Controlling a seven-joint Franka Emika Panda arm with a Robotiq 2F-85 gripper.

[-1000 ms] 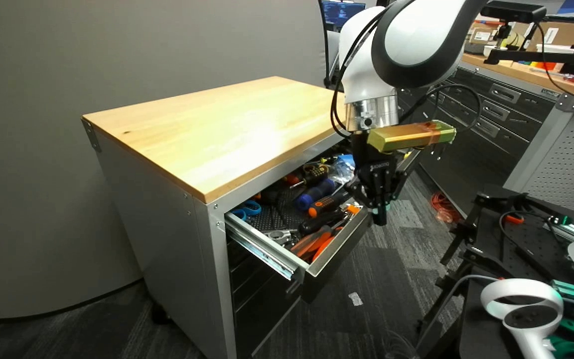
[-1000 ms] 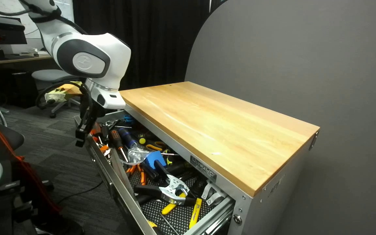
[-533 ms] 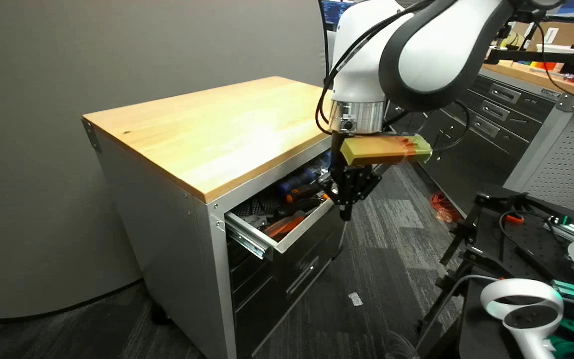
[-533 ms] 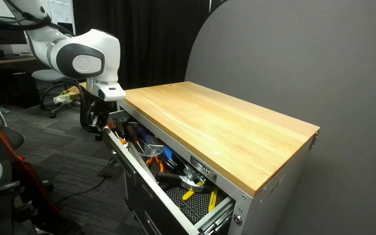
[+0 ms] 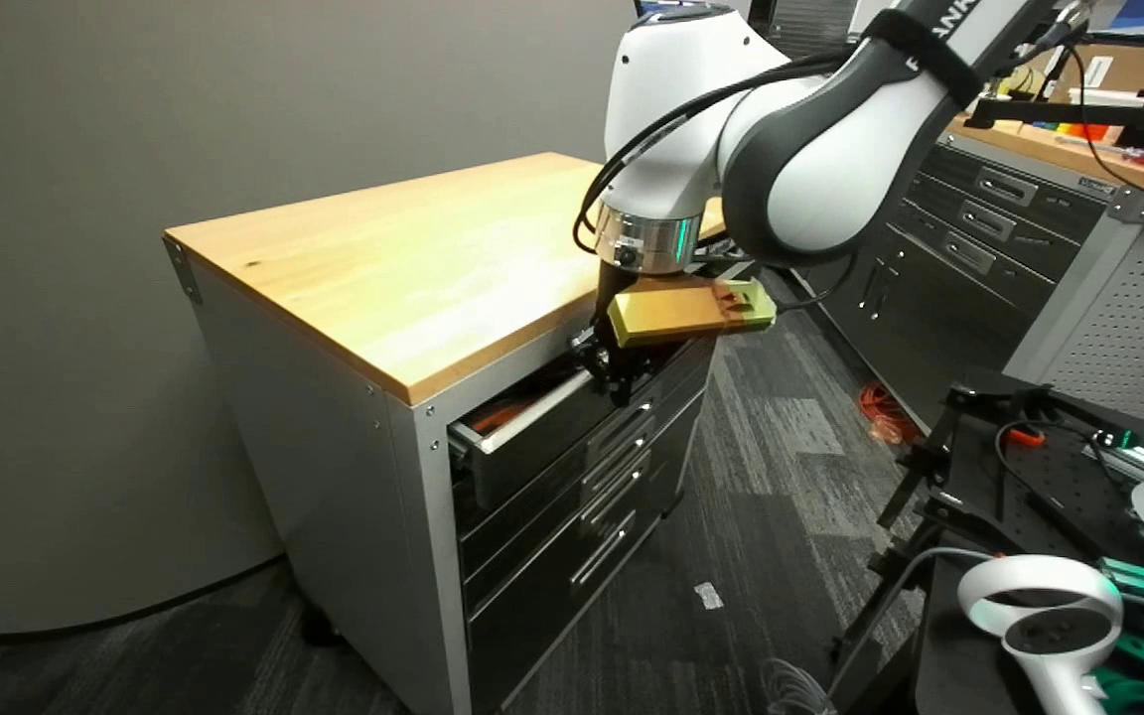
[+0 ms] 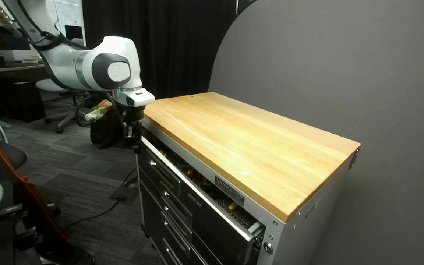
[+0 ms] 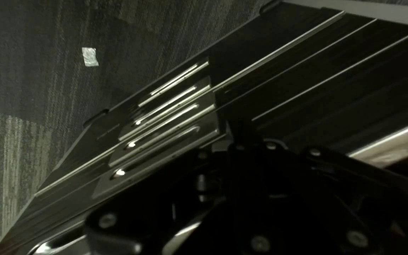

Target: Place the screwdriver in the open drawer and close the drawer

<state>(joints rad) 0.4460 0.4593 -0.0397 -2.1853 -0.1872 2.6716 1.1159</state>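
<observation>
The top drawer (image 5: pixel 542 409) is partly open, only a narrow gap showing under the wooden top; it also shows in an exterior view (image 6: pixel 201 191). Inside, orange handles (image 5: pixel 502 412) and a yellow tool (image 6: pixel 233 205) are partly visible. I cannot tell which tool is the task's screwdriver; most contents are hidden. My gripper (image 5: pixel 620 395) points down at the outer face of the drawer front, near its far end, and appears to touch it. Its fingers are together with nothing seen between them. It also shows in an exterior view (image 6: pixel 137 148) and dark in the wrist view (image 7: pixel 241 131).
The cabinet's wooden top (image 5: pixel 413 268) overhangs the drawer. Lower closed drawers with metal handles (image 7: pixel 168 102) lie below. A black cart with a white controller (image 5: pixel 1044 606) stands nearby. A grey partition (image 6: pixel 326 73) stands behind the cabinet.
The drawer has slid inward from wide open to a narrow gap. The arm and gripper moved toward the cabinet along with the drawer front. The gripper stays shut.
</observation>
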